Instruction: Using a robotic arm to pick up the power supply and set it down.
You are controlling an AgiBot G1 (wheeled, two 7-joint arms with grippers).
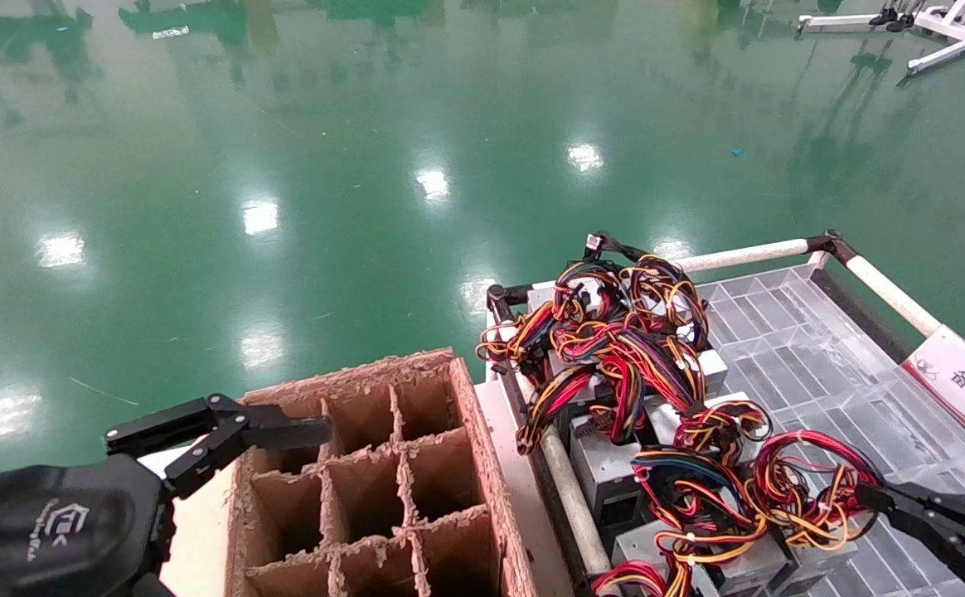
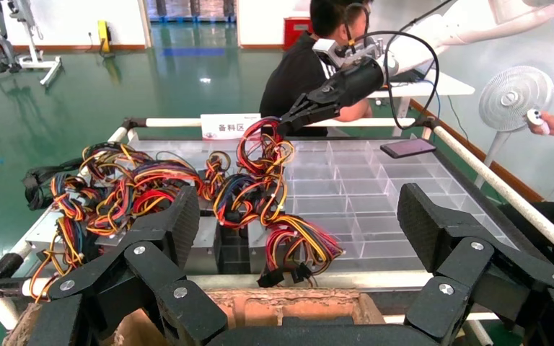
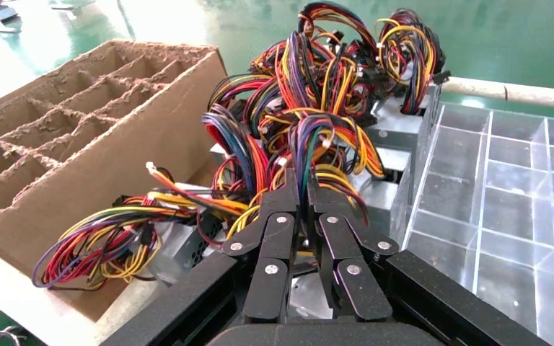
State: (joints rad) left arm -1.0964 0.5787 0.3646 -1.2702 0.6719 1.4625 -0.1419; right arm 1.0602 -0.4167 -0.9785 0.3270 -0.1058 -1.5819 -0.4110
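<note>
The right gripper (image 3: 304, 189), about as near as the left, has its jaws clenched on the wires of the power supply (image 3: 317, 281), whose grey box lies just under them.

Overhead lamps threw bright glare spots across the glossy green floor (image 1: 416, 182) before me; everything looked evenly lit.

The left gripper (image 1: 238, 435) hangs at the near left, its rounded black wrist housing (image 1: 51, 531) low beside the robot's body and its 2 fingers (image 2: 162, 231) spread wide apart, holding nothing. The right gripper (image 1: 876, 497) reaches in from the near right, arm stretched forward and low, its 2 fingers (image 3: 281, 202) pressed close together and pinching a bundle of wires.
</note>
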